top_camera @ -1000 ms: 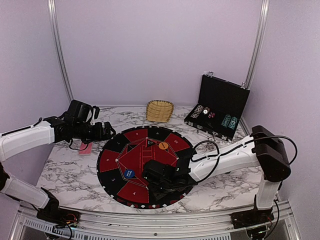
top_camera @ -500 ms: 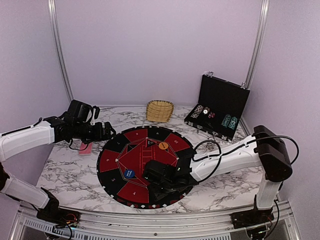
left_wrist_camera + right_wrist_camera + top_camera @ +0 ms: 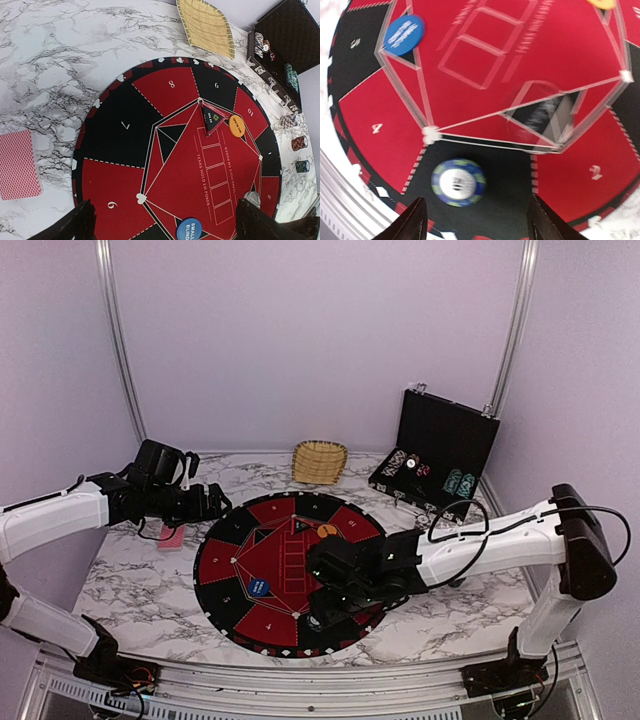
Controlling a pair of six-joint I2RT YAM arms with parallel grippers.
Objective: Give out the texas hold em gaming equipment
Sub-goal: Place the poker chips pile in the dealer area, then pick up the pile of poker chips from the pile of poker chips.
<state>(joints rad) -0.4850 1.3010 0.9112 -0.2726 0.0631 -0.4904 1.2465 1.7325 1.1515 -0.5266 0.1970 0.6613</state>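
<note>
Mat: 1 blue disc, 1 orange disc, 1 blue-white chip on a black rim sector.
Counter: 3 chip stacks right of the mat, 1 red-backed card pile left of it.
Left end effector: released, empty.
Right end effector: released, over the chip.

In the overhead frame I find the mat at centre on the table, the basket behind it at upper centre, the case at upper right, and the cards just left of the mat. On the mat I note a first button at lower left, a second button toward upper right, and a chip by the bottom rim.
</note>
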